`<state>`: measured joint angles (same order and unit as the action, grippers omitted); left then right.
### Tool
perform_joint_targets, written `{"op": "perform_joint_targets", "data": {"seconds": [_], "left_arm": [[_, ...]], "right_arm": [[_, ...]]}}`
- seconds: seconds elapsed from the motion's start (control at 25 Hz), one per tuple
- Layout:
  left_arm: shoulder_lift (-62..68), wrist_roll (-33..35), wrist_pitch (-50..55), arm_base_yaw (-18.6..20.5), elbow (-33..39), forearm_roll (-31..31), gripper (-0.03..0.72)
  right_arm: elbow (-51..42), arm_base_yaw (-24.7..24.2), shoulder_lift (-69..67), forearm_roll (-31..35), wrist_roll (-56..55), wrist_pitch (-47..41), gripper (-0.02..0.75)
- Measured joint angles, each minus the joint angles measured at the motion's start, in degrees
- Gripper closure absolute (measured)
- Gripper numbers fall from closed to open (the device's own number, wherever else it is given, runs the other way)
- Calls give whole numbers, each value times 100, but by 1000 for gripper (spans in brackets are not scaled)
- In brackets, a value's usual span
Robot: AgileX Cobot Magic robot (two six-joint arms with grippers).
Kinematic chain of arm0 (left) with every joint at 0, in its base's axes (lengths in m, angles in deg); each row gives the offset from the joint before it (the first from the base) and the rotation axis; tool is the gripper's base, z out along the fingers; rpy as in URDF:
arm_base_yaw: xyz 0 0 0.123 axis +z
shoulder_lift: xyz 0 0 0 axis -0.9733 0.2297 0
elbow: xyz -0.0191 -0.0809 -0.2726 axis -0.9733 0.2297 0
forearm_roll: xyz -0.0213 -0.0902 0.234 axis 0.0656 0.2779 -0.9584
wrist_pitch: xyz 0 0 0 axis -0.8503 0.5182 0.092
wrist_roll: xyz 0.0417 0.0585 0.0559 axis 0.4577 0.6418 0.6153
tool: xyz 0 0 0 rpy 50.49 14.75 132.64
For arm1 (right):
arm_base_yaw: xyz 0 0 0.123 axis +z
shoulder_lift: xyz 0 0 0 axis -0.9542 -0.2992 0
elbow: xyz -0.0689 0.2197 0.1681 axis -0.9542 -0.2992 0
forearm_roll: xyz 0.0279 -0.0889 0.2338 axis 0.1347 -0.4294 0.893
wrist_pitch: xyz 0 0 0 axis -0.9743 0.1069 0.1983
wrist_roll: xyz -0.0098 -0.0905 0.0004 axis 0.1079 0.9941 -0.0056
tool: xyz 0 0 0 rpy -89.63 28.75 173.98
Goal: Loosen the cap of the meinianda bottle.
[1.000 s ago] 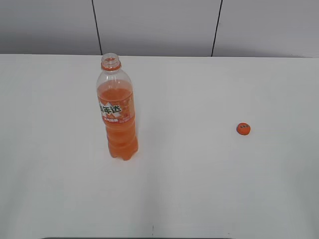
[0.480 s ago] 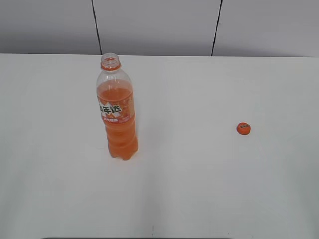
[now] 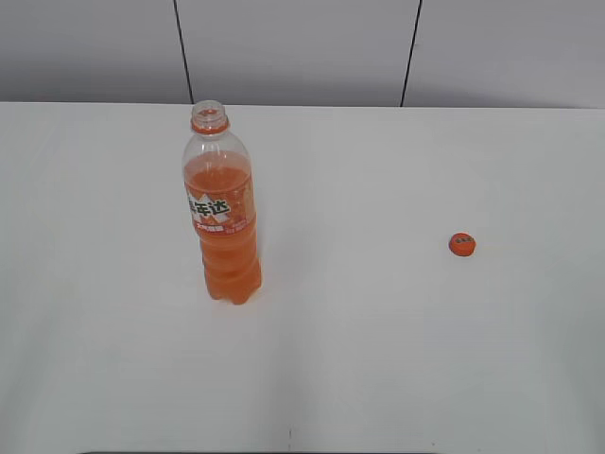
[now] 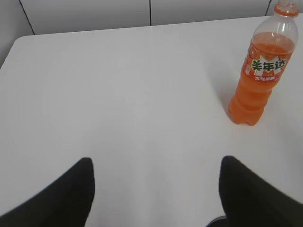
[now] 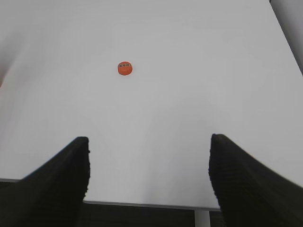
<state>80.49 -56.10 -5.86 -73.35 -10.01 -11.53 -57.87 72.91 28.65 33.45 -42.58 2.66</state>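
Observation:
The meinianda bottle point(image 3: 223, 218) stands upright on the left of the white table point(image 3: 378, 359), its mouth bare above the orange neck ring; the left wrist view shows the bottle point(image 4: 262, 71) at the upper right. The small orange cap point(image 3: 461, 245) lies flat on the table far to the right, apart from the bottle, and the cap point(image 5: 124, 68) shows ahead and left in the right wrist view. My left gripper point(image 4: 156, 165) is open over bare table, well back from the bottle. My right gripper point(image 5: 149, 146) is open near the table's front edge, empty. Neither arm shows in the exterior view.
A grey panelled wall point(image 3: 302, 47) runs behind the table's far edge. The table's left rear corner point(image 4: 19, 40) shows in the left wrist view, and its front edge point(image 5: 142, 204) with a white leg shows under the right gripper.

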Motion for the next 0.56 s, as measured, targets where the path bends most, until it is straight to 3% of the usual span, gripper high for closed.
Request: {"op": "perform_joint_targets", "data": {"seconds": [0.56], "left_arm": [[0,-20,0,6,0,0,200]], "right_arm": [[0,0,0,0,0,0,149]]}}
